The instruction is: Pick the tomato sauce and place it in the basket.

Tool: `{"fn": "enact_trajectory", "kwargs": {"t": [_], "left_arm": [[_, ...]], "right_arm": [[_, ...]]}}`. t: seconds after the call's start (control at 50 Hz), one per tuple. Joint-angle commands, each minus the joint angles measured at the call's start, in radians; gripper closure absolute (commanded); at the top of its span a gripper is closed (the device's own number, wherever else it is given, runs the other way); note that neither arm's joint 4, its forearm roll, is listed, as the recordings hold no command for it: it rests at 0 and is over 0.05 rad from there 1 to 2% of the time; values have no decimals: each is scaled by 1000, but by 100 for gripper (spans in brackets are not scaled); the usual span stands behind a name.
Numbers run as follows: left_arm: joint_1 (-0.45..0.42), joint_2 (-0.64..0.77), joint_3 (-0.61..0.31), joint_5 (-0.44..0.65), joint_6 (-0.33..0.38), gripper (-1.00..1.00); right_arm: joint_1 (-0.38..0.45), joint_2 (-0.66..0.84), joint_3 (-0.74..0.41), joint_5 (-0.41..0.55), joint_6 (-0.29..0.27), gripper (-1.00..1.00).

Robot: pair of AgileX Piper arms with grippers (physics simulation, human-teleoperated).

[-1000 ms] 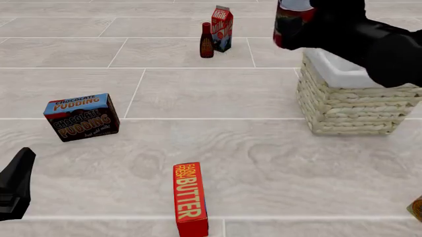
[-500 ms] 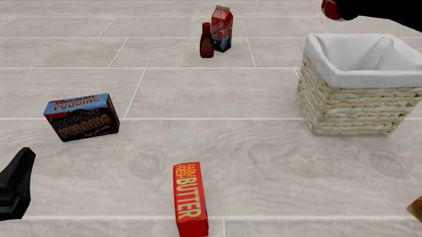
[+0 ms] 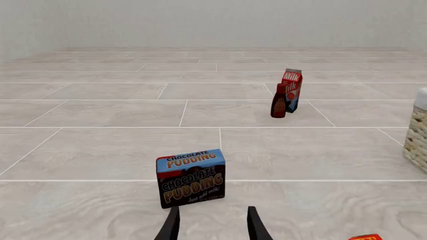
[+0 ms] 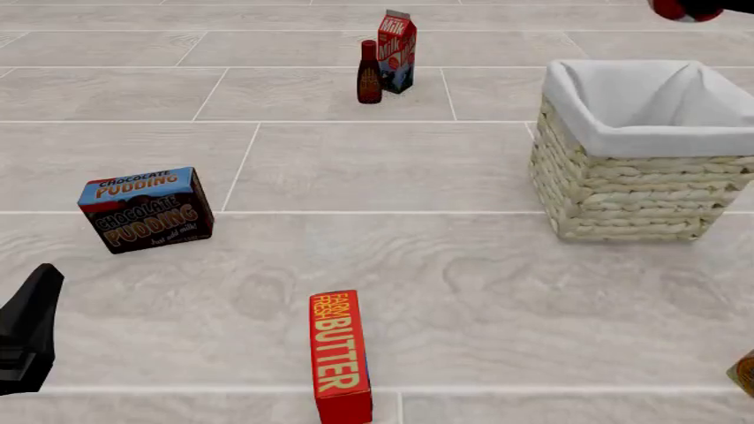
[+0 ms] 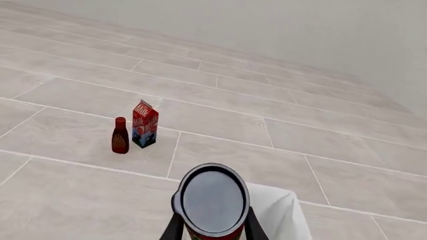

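The right tool [image 5: 212, 231] grips the can [image 5: 211, 200], one finger on each side of its red body. In the right wrist view the grey lid faces the camera, so the can's long axis runs along the fingers. Beside the can, at the lower right of that view, lies the white lining of the basket [image 5: 280, 210]. In the front view only a scrap of red can [image 4: 674, 9] shows at the top edge, high above the basket [image 4: 642, 181] and toward its far side. So the drop turns on one thing: the basket's mouth lies below the can and a little nearer the arms, and the tool probably has to come back slightly and descend before it lets go.

The left tool [image 3: 212, 225] sits with its fingers parted and nothing between them, low over the surface [image 4: 389, 168], facing the pudding box [image 3: 191, 177] and well apart from the basket. The right arm alone is placed to finish.
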Motion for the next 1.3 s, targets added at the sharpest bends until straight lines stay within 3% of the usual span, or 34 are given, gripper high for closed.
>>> {"fn": "enact_trajectory", "kwargs": {"t": [0.02,0.32,1.3], "left_arm": [[0,0,0,0,0,-100],[0,0,0,0,0,-100],[0,0,0,0,0,-100]], "right_arm": [[-57,-4,-3,-2,21,100],[-104,43,-13,-25,37,100],[-137,217,15,-135,24,100]]}}
